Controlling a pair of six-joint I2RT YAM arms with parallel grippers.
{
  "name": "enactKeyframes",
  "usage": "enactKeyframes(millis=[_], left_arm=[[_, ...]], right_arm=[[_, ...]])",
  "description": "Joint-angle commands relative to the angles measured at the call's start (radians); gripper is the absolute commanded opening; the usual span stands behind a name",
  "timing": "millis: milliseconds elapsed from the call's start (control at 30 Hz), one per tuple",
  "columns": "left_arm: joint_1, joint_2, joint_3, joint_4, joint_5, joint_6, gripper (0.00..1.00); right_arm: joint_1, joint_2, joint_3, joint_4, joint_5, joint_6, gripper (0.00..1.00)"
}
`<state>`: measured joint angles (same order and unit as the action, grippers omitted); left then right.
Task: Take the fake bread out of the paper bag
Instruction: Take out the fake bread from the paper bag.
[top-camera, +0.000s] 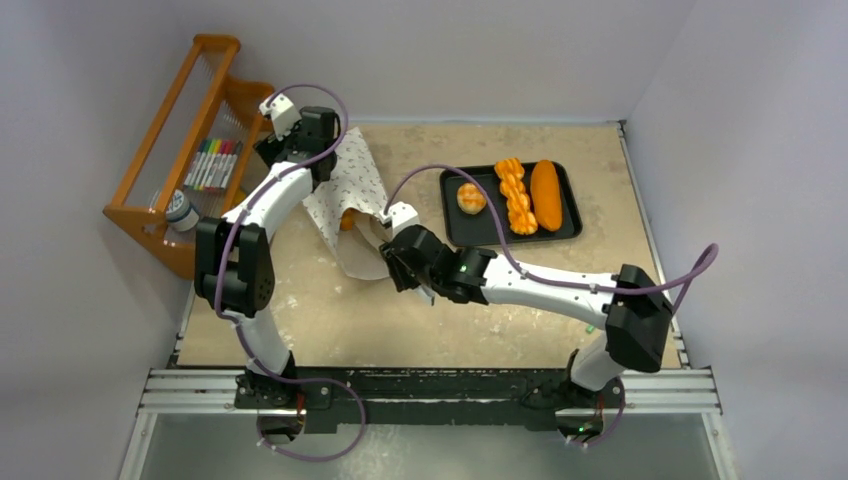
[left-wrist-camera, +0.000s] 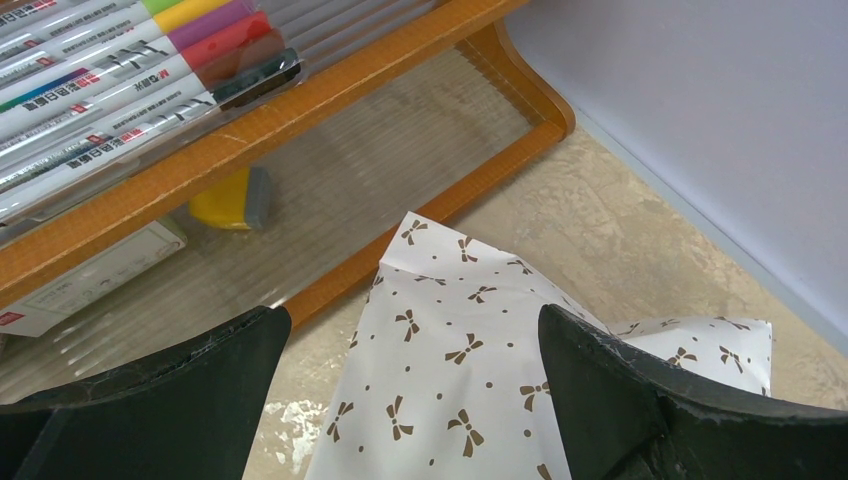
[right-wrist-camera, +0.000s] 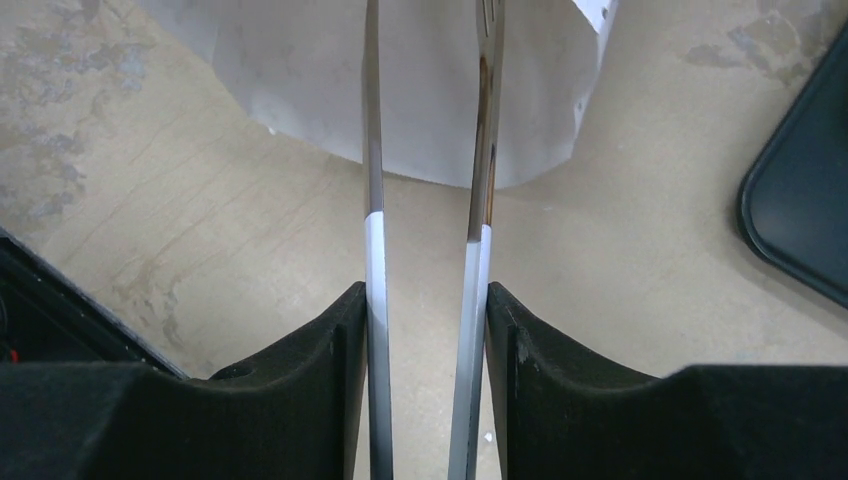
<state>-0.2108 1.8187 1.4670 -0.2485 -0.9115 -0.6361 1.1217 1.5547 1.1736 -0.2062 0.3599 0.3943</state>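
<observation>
Fishing out the fake bread

It peeks orange from the paper bag, ten o'clock on the surface. The right pincer, clamped on tongs, should set both blades astride it before squeezing; the left pincer gapes wide above the bag.

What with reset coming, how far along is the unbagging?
Done: three bread pieces lie on the black tray. In hand: the right gripper holds tongs aimed at the paper bag; the left gripper hangs open above it. Left: an orange piece shows at the bag's mouth.
</observation>
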Motion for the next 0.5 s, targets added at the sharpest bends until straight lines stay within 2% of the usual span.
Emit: enactKeyframes(millis=[0, 467], left_arm=[[-0.003, 0.003, 0.018, 0.039, 0.000, -0.014, 1.00], [-0.004, 0.008, 0.012, 0.049, 0.004, -0.017, 1.00]], right_arm=[[-0.017, 0.027, 0.071, 0.106, -0.058, -0.058, 0.46], [-0.057, 0.158, 0.159, 0.131, -0.096, -0.096, 0.47]])
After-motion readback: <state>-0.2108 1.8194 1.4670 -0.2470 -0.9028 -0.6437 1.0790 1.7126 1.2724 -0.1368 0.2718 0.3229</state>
